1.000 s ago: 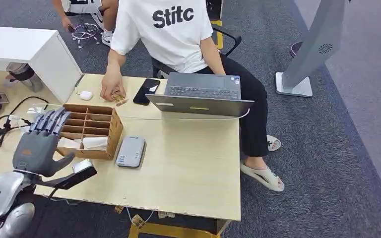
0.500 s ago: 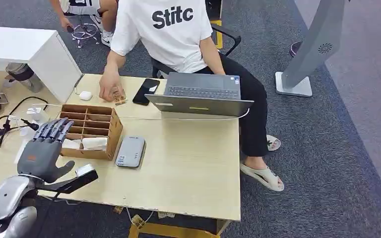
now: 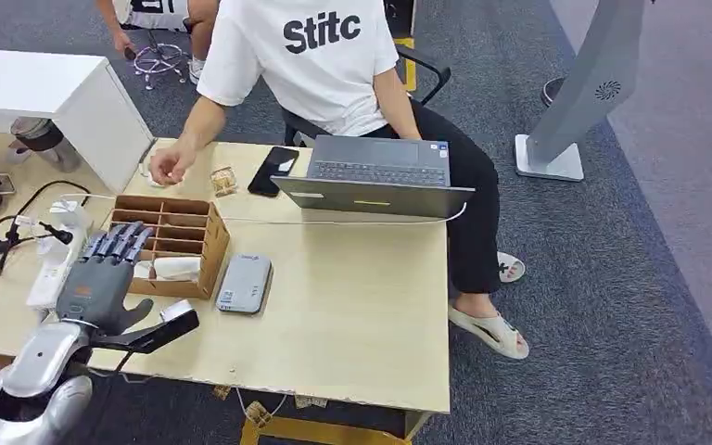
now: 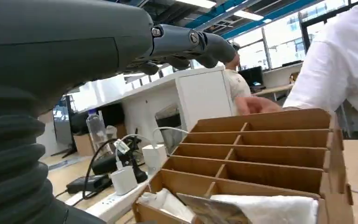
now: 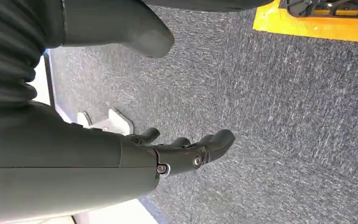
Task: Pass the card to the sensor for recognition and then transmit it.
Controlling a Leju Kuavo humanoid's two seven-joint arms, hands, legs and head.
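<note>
Hovering with its fingers spread and holding nothing, my left hand (image 3: 102,283) sits at the near left corner of the wooden divider box (image 3: 169,243), palm down, fingers pointing away from me toward the box's compartments and thumb stuck out toward the box's near wall. My silver left forearm (image 3: 42,357) rises to it from the table's (image 3: 352,306) near edge. From the left wrist camera the fingers (image 4: 186,44) stretch out level above the box (image 4: 279,154), clear of its rims and touching nothing. In the box's nearest compartment lies a card (image 4: 212,210) resting against crumpled white paper (image 4: 270,207); in the head view that compartment shows the white paper (image 3: 176,267), but I cannot make out the card there. Just beside the box, on its right, the grey card reader (image 3: 245,283) lies flat on the table. Beyond the box, a person's hand (image 3: 169,167) is raised above the table, over a white earbud case, and further right of the box stand a black phone (image 3: 273,171) and an open laptop (image 3: 375,176). Left of the box runs a white power strip (image 3: 54,264) with cables. My right hand (image 5: 186,151) hangs over grey carpet (image 5: 284,116), fingers apart and lightly curved, empty.
</note>
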